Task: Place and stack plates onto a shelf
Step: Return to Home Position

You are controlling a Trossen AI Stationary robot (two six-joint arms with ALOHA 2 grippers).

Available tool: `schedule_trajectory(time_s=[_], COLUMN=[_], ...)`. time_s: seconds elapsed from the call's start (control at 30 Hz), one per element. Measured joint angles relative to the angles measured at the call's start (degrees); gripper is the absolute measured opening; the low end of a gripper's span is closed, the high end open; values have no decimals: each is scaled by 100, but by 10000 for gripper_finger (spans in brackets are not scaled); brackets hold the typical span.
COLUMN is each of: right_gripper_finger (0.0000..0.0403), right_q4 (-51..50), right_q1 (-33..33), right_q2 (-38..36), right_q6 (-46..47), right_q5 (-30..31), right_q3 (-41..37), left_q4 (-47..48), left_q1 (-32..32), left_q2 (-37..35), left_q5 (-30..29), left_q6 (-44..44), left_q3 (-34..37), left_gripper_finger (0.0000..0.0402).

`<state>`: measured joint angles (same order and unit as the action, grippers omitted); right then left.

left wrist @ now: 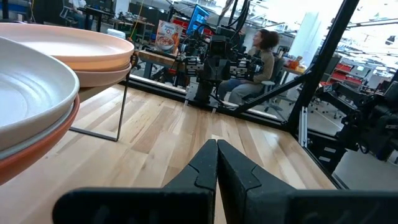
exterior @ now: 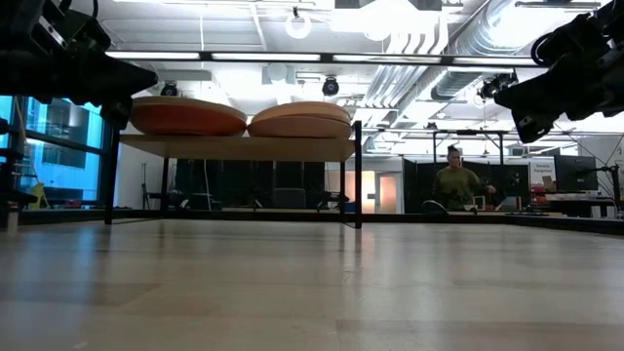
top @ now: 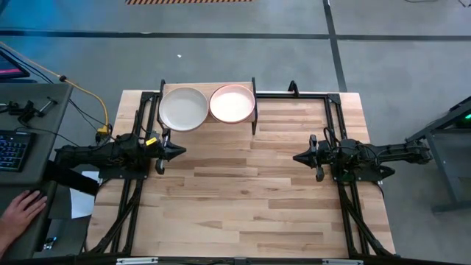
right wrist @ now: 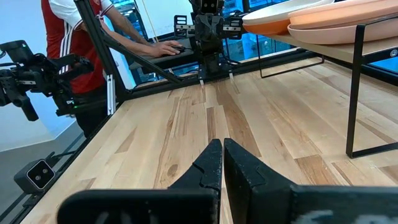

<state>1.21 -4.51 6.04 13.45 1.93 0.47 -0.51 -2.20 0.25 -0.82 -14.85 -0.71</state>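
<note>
The shelf (exterior: 234, 146) stands at the far edge of the surface (top: 243, 206), nearer the left arm than the right. It carries two stacks of plates side by side, which together cover the board nearly from end to end. From above, a cream plate (top: 184, 108) tops the stack on the left arm's side and a pink plate (top: 232, 103) tops the other, their rims just beside each other. Seen level across the wood, an orange-red plate (exterior: 185, 117) lies lowest in the cream-topped stack, and there is open air under the board between its thin black legs (exterior: 357, 175). The left gripper (top: 179, 152) hangs above the surface just in front of the shelf's left corner, its fingers pressed together on nothing. The right gripper (top: 297, 157) hangs well apart from the shelf, off toward the right side, its fingers likewise together and holding nothing. The two point at each other across a wide stretch of wood, and the whole near half of the surface lies open to its front edge. A person's hand (top: 22, 210) rests beyond the left edge, near a keyboard (top: 11, 151).
</note>
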Motion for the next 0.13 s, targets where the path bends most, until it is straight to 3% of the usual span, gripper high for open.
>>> schedule_trajectory(time_s=[0.13], right_gripper_finger=[0], right_q4=[0], right_q1=[-2], right_q2=[-2], right_q6=[0], right_q5=[2], right_q3=[0], left_q4=[1], left_q1=[-1], left_q2=[0], left_q5=[0], left_q6=[0], left_q3=[-1], left_gripper_finger=[0])
